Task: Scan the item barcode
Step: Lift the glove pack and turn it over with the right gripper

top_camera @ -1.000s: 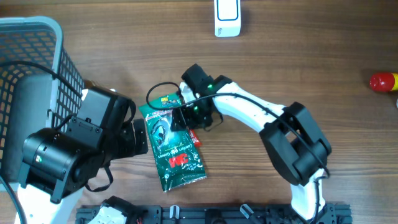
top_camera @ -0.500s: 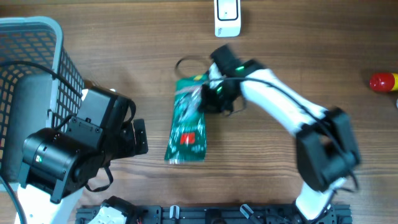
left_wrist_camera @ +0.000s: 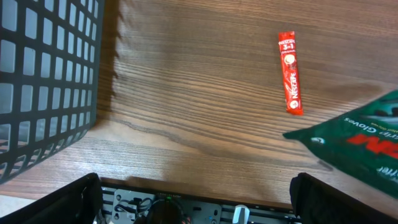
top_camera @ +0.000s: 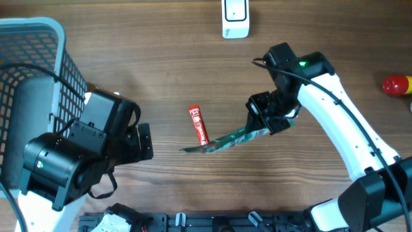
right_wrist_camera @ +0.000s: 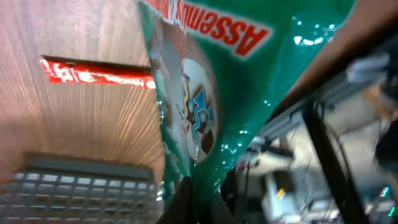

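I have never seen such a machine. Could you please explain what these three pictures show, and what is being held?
These are two robot arms at a wooden table. One picture looks down from above; the other two come from a camera on each wrist. The right gripper is shut on a green 3M gloves packet, raised above the table. The left gripper is open and empty, beside a grey basket. A red Nescafe sachet lies on the wood. The white device at the far edge is probably the scanner.

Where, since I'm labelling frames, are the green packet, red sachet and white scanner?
green packet [top_camera: 226, 140]: overhead view, mid-length of its lifted body.
red sachet [top_camera: 198, 124]: overhead view, its middle.
white scanner [top_camera: 235, 19]: overhead view, its top face.
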You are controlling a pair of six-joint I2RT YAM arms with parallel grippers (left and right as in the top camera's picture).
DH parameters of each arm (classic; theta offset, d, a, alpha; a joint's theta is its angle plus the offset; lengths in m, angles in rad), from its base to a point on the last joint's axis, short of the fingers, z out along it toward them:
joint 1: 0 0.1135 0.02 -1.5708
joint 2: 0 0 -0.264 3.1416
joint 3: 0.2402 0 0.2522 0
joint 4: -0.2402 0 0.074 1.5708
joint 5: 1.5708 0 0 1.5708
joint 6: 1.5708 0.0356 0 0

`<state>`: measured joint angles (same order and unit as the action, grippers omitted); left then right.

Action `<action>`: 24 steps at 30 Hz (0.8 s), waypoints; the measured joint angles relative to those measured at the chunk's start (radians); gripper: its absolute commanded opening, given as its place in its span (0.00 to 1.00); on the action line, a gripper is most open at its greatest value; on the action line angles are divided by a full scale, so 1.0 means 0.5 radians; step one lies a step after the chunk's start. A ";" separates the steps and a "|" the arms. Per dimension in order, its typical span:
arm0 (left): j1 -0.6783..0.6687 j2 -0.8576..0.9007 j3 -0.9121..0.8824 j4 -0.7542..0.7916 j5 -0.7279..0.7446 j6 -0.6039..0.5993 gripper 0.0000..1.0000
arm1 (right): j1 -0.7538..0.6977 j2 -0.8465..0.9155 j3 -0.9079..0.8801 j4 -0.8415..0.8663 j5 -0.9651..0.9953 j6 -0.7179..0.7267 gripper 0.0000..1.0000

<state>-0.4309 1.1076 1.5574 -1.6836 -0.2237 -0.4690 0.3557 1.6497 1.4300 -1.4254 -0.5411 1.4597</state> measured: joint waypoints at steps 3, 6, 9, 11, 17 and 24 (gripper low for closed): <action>0.000 0.000 0.000 0.000 0.000 0.000 1.00 | -0.011 0.000 0.000 -0.058 -0.099 0.100 0.04; 0.000 0.000 0.000 0.000 0.000 0.000 1.00 | -0.011 0.000 0.000 -0.072 -0.175 0.190 0.04; 0.000 0.000 0.000 0.000 0.000 0.000 1.00 | -0.012 0.000 0.001 -0.228 -0.249 0.395 0.04; 0.001 0.000 0.000 0.000 -0.001 0.000 1.00 | -0.025 0.000 0.001 -0.273 -0.311 0.511 0.04; 0.001 0.000 -0.001 0.000 0.000 0.000 1.00 | -0.097 0.000 0.001 -0.314 -0.385 0.624 0.04; 0.000 0.000 -0.001 0.000 0.000 0.000 1.00 | -0.098 0.000 0.001 -0.352 -0.398 0.609 0.04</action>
<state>-0.4309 1.1076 1.5570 -1.6836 -0.2237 -0.4690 0.3065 1.6497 1.4303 -1.6016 -0.7403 1.7641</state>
